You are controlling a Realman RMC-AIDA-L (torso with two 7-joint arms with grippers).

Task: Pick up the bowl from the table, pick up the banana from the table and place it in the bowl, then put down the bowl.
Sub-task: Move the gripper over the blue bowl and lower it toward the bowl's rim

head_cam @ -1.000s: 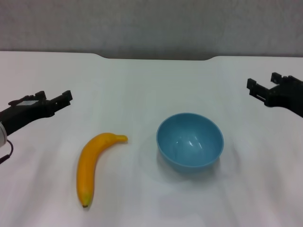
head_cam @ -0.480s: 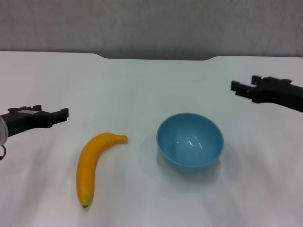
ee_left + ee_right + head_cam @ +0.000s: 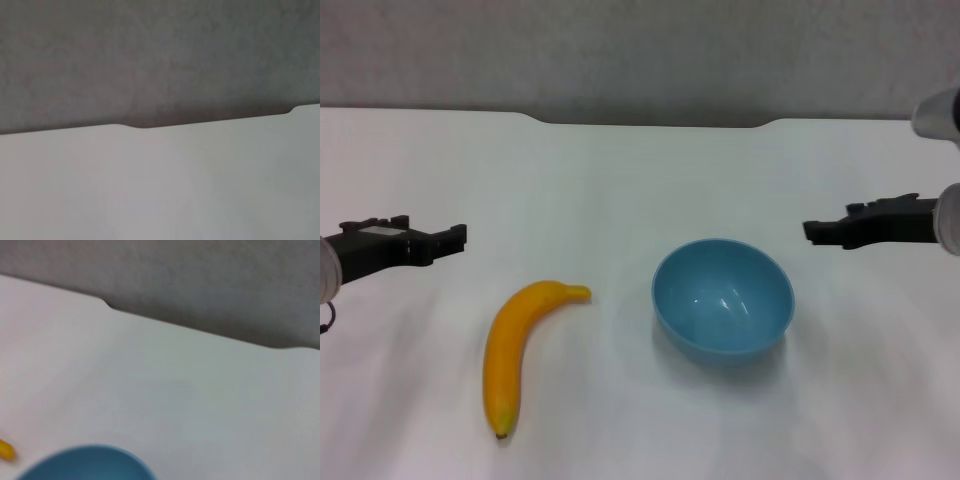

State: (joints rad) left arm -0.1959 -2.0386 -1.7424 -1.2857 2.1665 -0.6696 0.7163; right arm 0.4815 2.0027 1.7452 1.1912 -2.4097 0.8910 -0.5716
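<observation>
- Starting out: nothing of the task done yet, judging by the layout.
- Bowl (image 3: pixel 722 300) sitting upright on the bench (image 3: pixel 620 180), roughly mid-bench, empty inside; not lifted.
- Banana (image 3: pixel 515 345) lying flat on the bench to the bowl's left, apart from it, stem end pointing toward the bowl; untouched.
- Left end effector (image 3: pixel 448 240) hovering above the bench beyond the banana, near it but not touching; prongs are apart.
- Right end effector (image 3: pixel 820 231) hovering to the right of the bowl, just beyond its rim, no contact; prongs apart too.
- Right wrist view showing the bowl rim (image 3: pixel 85 462) close below and a sliver of banana (image 3: pixel 6 450); left wrist view showing only bare bench (image 3: pixel 160 190) and far edge.
- Left to do, by estimate: grasp and lift bowl, grasp banana, drop it in, set bowl down — all of it.
</observation>
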